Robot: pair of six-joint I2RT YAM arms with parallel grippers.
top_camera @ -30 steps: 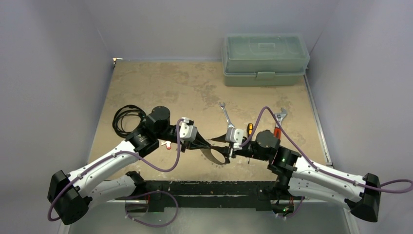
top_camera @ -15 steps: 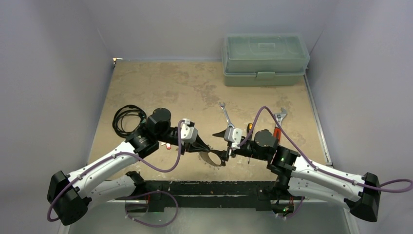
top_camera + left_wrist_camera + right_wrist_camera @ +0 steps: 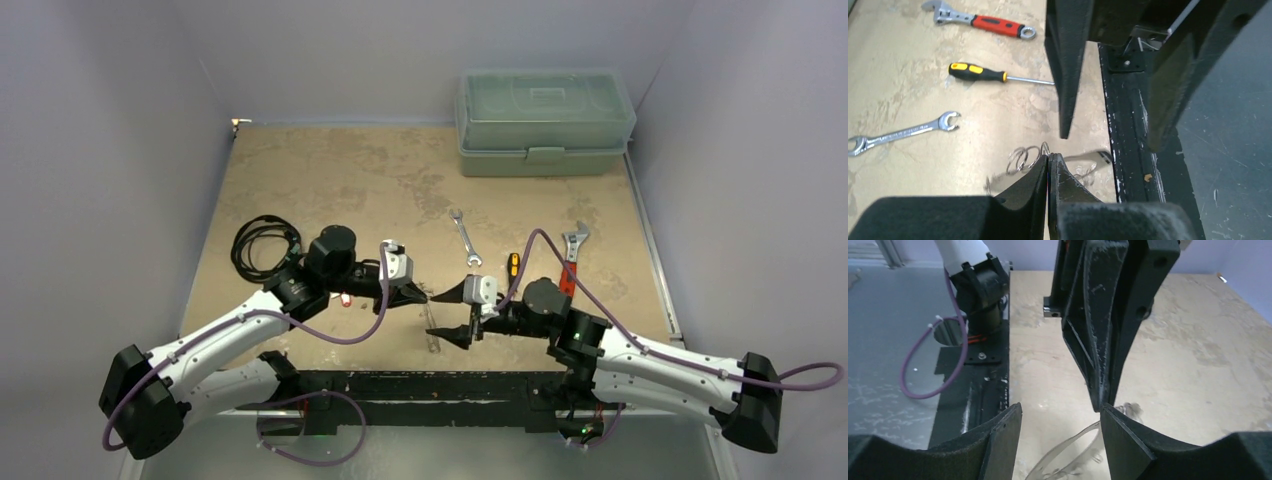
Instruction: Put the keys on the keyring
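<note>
Tally: 1 counter (image 3: 330, 180), 1 lidded toolbox (image 3: 545, 122), 1 coiled blk cable (image 3: 262, 243), 1 open-ended spanner (image 3: 465, 240), 1 adj. wrench (image 3: 572, 255) w/ red grip, 1 screwdriver (image 3: 985, 74), 1 keyring (image 3: 1068, 447). Keys: 1 red-tagged key (image 3: 345, 298) seen; others too blurred to count. Claws x2: left claw (image 3: 425, 296), right claw (image 3: 450, 318).

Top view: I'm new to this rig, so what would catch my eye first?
The two black arms meet tip to tip near the table's front edge. There the left hand is shut on the shiny keyring, and the right hand is open facing it. Next comes the green toolbox at the far right.
</note>
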